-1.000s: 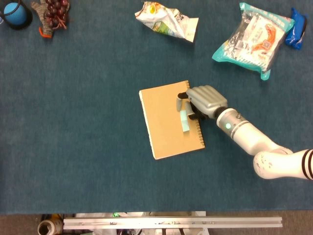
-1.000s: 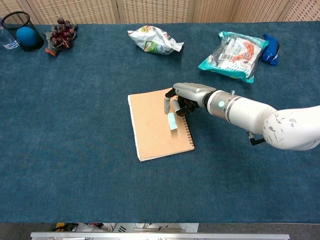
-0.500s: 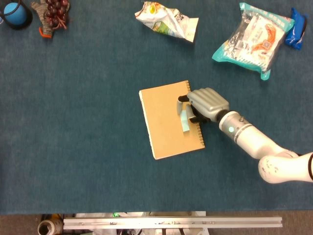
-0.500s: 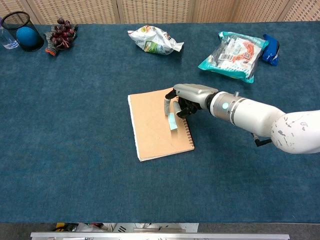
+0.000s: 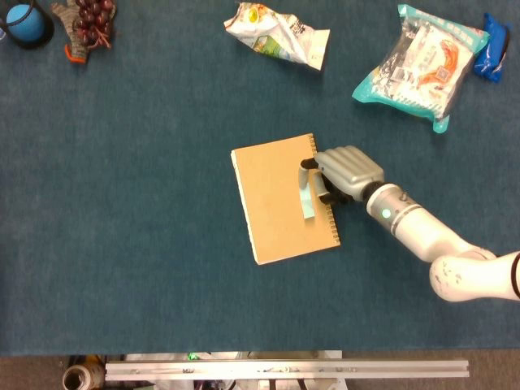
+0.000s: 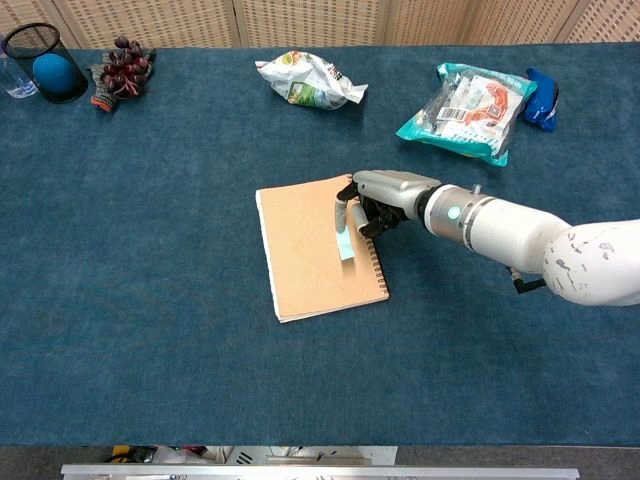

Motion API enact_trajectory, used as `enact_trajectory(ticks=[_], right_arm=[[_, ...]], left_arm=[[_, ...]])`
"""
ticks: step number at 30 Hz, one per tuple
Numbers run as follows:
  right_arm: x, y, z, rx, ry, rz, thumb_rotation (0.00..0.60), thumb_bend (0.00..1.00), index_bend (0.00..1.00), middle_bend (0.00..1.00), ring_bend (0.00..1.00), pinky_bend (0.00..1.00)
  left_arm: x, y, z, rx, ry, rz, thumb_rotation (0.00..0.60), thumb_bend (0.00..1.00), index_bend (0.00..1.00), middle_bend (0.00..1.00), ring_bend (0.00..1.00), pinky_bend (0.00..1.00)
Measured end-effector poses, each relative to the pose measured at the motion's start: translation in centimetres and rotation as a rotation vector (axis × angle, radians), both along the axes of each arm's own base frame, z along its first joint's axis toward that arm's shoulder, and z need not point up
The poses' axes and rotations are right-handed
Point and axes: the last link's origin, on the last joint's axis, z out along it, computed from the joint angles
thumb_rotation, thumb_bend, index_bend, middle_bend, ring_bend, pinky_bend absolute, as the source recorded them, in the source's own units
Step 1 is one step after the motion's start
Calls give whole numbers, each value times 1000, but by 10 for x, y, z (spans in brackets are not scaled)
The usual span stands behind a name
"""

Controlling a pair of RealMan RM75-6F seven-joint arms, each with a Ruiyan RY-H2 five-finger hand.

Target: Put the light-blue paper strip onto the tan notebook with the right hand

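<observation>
We see the light-blue paper strip (image 5: 307,201) lying on the tan notebook (image 5: 277,203), close to its wire edge, long way pointing up and down that edge. Our right hand (image 5: 344,171) sits just right of it with fingers curled down, one fingertip on the strip's top end, we think

In the far corner, a black mesh cup (image 6: 43,62) holds a blue ball (image 6: 50,72)

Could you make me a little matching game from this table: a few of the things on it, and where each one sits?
Things:
1. light-blue paper strip
2. bunch of dark grapes
3. blue ball
4. tan notebook

Places:
A. in a black mesh cup, far left corner
B. middle of the table
C. on the notebook, at the right hand
D. far edge, beside the mesh cup

Pairs: 1-C, 2-D, 3-A, 4-B
</observation>
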Motion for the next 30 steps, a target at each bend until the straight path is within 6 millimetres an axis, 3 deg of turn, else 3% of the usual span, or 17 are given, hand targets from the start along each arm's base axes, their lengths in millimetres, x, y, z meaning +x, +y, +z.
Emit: enact_trajectory(ticks=[15,30], right_arm=[[5,-7,-1,-26,-27,-13,600,1000,458,1000,1000,1000],[0,2,4,-1,-15,5,600,1000,458,1000,1000,1000]], left_arm=[[0,0,2,5,2,-3,600,323,15,0,0,0],[1,2,0,-3,2,-5,600,323,15,0,0,0]])
